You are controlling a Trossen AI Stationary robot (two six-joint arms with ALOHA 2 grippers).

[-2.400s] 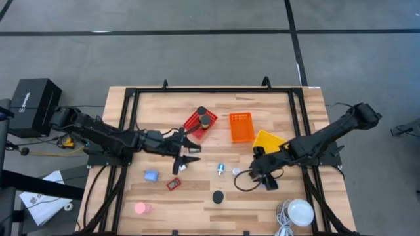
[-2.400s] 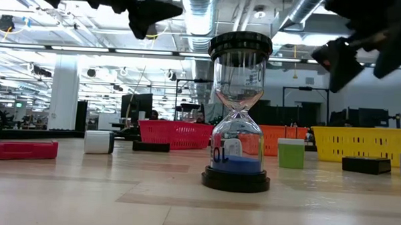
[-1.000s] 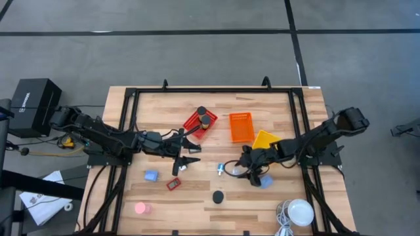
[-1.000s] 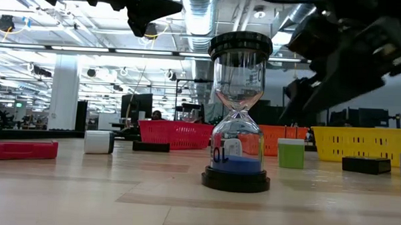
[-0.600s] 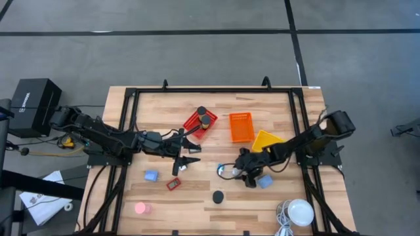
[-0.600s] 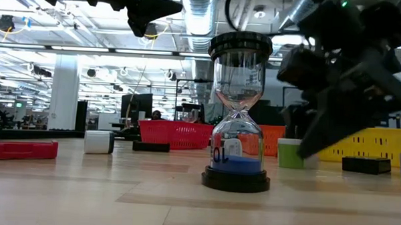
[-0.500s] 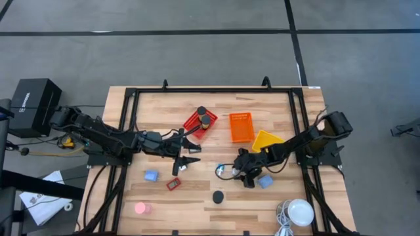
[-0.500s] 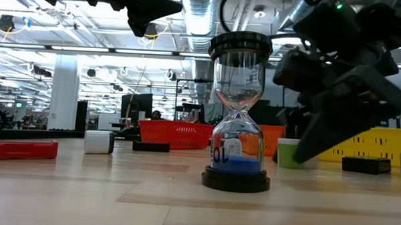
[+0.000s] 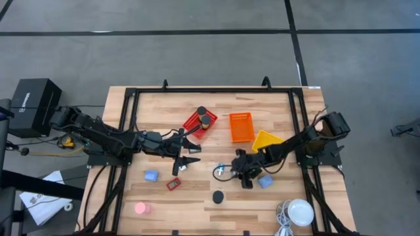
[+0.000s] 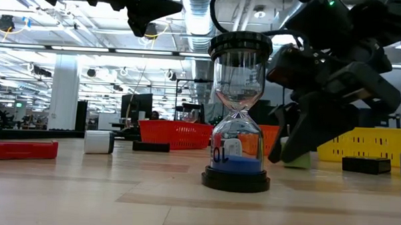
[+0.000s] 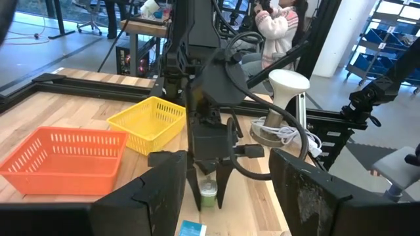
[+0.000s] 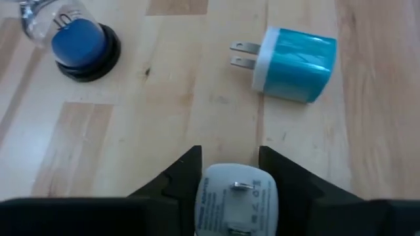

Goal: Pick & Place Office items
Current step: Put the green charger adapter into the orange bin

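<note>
Right gripper (image 9: 228, 172) now down at mid-table, fingers pinching green-and-white plug (image 12: 236, 200) | moved in from yellow basket (image 9: 268, 140) side | blue plug (image 12: 293, 55) nearby, untouched | left gripper (image 9: 186, 152) spread, waiting.

Right gripper (image 10: 300, 139) blocks most of the green-and-white plug (image 10: 299, 159); hourglass (image 12: 77, 36) top is in full view beside it.

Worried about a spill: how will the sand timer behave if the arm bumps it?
The sand timer stands tall on a narrow round base, so it would probably tip. Its rounded, see-through body would likely roll, and may crack.
</note>
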